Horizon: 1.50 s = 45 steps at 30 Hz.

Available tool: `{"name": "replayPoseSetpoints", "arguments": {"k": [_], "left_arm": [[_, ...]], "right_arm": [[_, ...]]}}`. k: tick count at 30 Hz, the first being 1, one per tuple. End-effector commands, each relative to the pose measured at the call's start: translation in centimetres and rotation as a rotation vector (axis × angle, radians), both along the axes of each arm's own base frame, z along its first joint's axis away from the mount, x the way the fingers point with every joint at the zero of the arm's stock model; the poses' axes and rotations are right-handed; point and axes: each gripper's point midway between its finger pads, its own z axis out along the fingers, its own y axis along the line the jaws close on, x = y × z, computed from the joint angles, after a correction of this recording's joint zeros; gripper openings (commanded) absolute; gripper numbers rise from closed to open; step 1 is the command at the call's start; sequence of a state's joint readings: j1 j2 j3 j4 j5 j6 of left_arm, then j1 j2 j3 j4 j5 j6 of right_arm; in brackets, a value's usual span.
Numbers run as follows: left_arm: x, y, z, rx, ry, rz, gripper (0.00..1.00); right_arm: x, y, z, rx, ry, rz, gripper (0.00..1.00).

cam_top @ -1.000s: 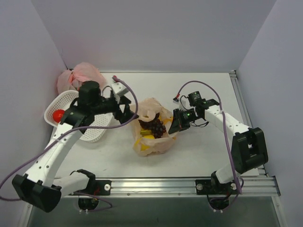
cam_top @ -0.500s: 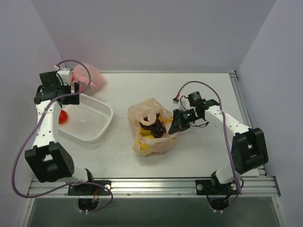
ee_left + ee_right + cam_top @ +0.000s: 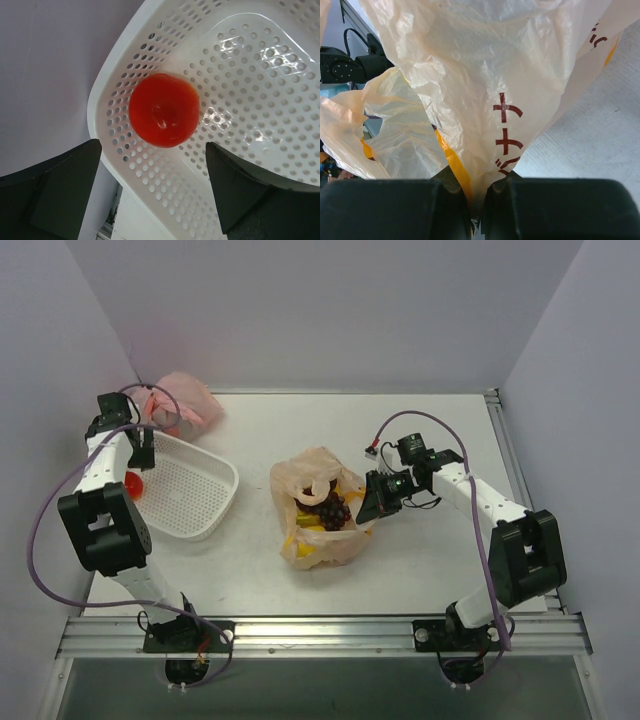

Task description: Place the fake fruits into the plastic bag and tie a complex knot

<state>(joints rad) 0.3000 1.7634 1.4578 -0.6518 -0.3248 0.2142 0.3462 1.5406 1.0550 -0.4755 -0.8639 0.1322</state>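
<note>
The pale-orange plastic bag (image 3: 318, 512) lies open at the table's middle with a dark purple grape bunch (image 3: 331, 510) and yellow pieces (image 3: 309, 529) inside. My right gripper (image 3: 368, 502) is shut on the bag's right edge (image 3: 485, 125), the film pinched between its fingers. A glossy red round fruit (image 3: 164, 110) sits in the white mesh basket (image 3: 240, 75) at the far left; it also shows in the top view (image 3: 133, 483). My left gripper (image 3: 152, 195) is open just above it, fingers on either side of the fruit, not touching.
A plain pink tied bag (image 3: 185, 403) lies behind the white mesh basket (image 3: 195, 485) at the back left. The left wall stands close beside the basket. A metal rail (image 3: 330, 630) runs along the near table edge.
My left arm has swung from the bag at the middle out to the far left and now hovers over the red fruit in the basket. The right gripper has kept its hold on the bag.
</note>
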Motion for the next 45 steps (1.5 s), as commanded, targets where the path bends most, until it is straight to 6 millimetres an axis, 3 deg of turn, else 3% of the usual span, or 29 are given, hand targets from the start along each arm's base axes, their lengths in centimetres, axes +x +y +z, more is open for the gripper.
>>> {"name": "replayPoseSetpoints", "arguments": {"k": [1, 9, 18, 34, 41, 45], "left_arm": [[1.1, 3.1, 1.4, 0.092, -0.062, 0.112, 0.97], [1.5, 4.3, -1.8, 0.040, -0.016, 0.133, 0.97], [2.0, 3.0, -4.8, -0.045, 0.002, 0.115, 0.96], [-0.4, 1.3, -9.0, -0.132, 0.067, 0.182, 0.97], [-0.1, -1.6, -9.3, -0.220, 0.052, 0.141, 0.96], [0.2, -3.6, -8.7, -0.248, 0.040, 0.098, 0.89]], "right_arm": [[-0.4, -0.2, 1.0, 0.012, -0.021, 0.007, 0.00], [-0.6, -0.5, 0.8, 0.002, -0.022, 0.010, 0.00], [-0.4, -0.5, 0.6, -0.005, -0.012, 0.010, 0.00], [-0.2, -0.7, 0.7, -0.009, -0.011, 0.008, 0.00], [-0.2, -0.7, 0.7, -0.010, -0.011, 0.005, 0.00], [-0.1, -0.7, 0.9, -0.008, -0.018, 0.006, 0.00]]}}
